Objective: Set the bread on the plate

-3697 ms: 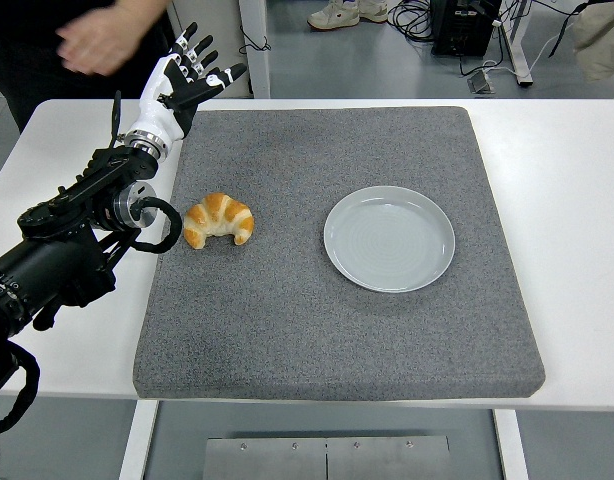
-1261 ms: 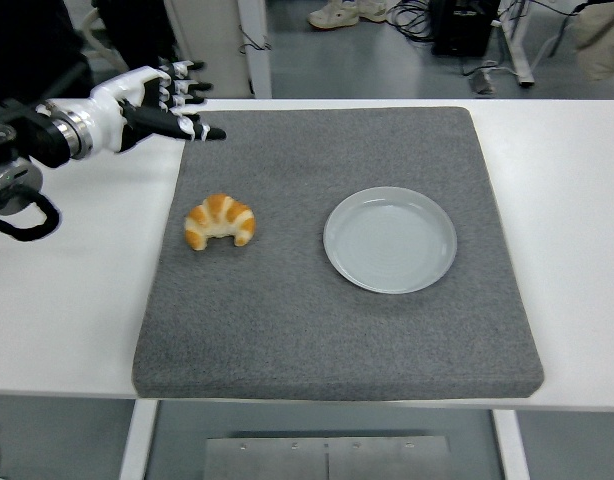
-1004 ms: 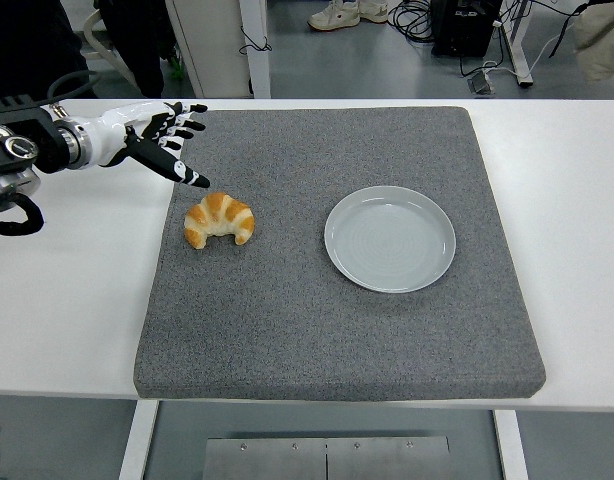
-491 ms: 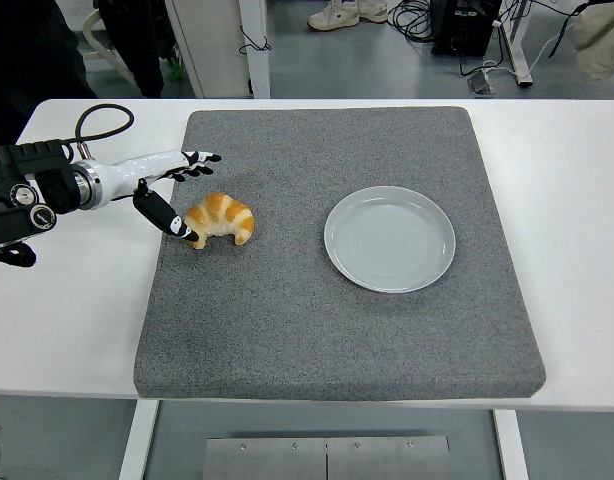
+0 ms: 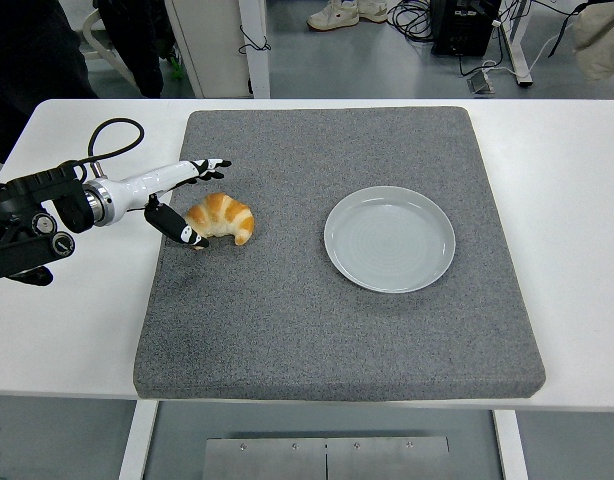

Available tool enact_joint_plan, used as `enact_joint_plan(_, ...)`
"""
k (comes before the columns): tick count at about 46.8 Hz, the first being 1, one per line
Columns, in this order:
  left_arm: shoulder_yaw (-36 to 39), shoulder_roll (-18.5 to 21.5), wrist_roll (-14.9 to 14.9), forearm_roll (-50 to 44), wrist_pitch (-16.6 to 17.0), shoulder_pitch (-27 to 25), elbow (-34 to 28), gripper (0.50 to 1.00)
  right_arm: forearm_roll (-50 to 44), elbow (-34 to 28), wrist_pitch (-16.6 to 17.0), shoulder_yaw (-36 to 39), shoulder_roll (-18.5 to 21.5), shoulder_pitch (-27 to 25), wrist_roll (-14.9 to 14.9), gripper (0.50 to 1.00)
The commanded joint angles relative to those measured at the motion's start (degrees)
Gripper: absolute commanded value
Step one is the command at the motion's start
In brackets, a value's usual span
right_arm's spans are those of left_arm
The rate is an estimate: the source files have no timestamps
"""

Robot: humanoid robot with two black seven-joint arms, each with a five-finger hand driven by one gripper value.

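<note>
I logged the approach-to-grasp step. My left hand [image 5: 184, 200] was at the croissant's [image 5: 220, 219] left end, fingers spread above it, thumb low by its near tip, not closed on anything. The croissant lay on the grey mat [image 5: 337, 320], left of the plate [image 5: 389, 238] and apart from it. Its long axis ran roughly left to right, both tips curving toward the table's near edge. In my judgement, the next move called for closing around its left half, lifting, then carrying it rightward.
</note>
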Motion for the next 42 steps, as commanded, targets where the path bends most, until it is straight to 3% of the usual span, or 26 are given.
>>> enact_joint_plan(1,0.1,-1.1,-1.4,0.1,1.2,0.4,1.4,0.963,0.0,0.0,-0.1,0.0,0.0,0.0,0.0,1.0)
enact_joint_plan(9,0.1,-3.9,-3.3,0.1,3.0,2.3,5.3,0.963,0.0,-0.1,-0.1,0.0,0.0,0.0,0.0,1.0)
enact_joint_plan(33,-0.1,-7.9,-5.3,-0.9,3.7,3.9,11.2,0.946,0.0,-0.1,-0.1,-0.2,0.0,0.0,0.0,1.0)
enact_joint_plan(37,-0.1,-8.3,-5.9,-0.9,3.7,4.4,12.0,0.898,0.0,-0.1,-0.1,-0.2,0.0,0.0,0.0,1.0)
enact_joint_plan(42,-0.1,-8.4,-6.3,-0.9,3.7,4.8,12.2,0.757,0.0,-0.1,-0.1,-0.2,0.0,0.0,0.0,1.0)
